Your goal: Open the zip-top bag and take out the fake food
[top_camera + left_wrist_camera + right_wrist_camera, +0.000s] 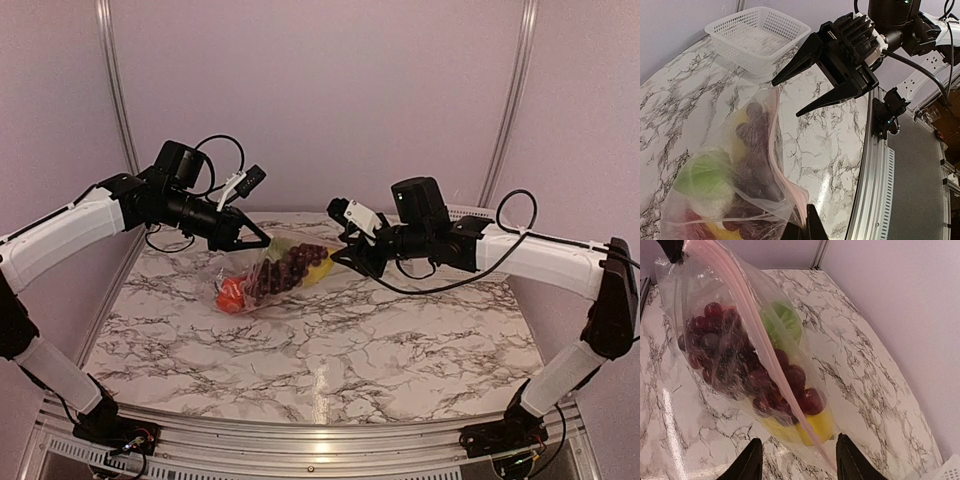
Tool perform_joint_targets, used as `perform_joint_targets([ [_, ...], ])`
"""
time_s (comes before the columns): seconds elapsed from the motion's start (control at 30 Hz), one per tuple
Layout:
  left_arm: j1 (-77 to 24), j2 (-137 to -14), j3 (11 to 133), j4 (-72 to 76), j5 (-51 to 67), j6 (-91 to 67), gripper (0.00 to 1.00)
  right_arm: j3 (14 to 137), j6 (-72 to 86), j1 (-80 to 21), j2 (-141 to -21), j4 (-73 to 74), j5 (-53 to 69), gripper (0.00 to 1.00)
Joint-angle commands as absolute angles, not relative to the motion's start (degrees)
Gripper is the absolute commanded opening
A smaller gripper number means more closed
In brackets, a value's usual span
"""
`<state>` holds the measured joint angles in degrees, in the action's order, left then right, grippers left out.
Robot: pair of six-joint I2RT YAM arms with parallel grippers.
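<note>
Left tool (801,227) clamps one corner of the bag (740,165) at its zip edge. Right tool (785,99), spread wide, straddles the strip's other end. Basket (760,35) sits well apart.

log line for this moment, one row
left end effector: shut on zip-top bag | right end effector: open | fake food: in bag

both arms reach inward from the sides, wrists held up and pointing at each other; left arm (70,235) ends in the left claw (258,240), pinched closed on a corner of the zip-top bag (275,270); right arm (545,255) faces it, right claw (785,98) spread wide
</note>
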<state>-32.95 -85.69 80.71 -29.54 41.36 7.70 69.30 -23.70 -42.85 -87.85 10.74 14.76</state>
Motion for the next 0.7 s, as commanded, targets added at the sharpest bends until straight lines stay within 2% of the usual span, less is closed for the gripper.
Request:
perform_joint_targets([
  [0.0,-32.9,-82.7,80.8,-26.6,43.9,8.3,0.00,72.1,-27.0,-43.2,-88.6,11.0,13.6,0.47],
  [0.13,-32.9,-82.6,80.9,-25.8,44.8,8.0,0.00,73.0,-28.8,-43.1,-90.2,12.7,13.4,0.46],
  [0.43,-32.9,-82.4,80.9,-26.3,45.4,8.4,0.00,74.6,-30.6,-42.8,-92.6,14.2,10.1,0.31],
  [0.6,-32.9,-82.0,80.5,-25.4,46.1,8.3,0.00,75.8,-31.2,-42.8,-93.8,13.3,9.1,0.29],
  [0.67,-32.9,-81.9,80.5,-25.5,46.6,8.3,0.00,76.7,-31.4,-42.8,-94.7,13.5,9.0,0.24],
])
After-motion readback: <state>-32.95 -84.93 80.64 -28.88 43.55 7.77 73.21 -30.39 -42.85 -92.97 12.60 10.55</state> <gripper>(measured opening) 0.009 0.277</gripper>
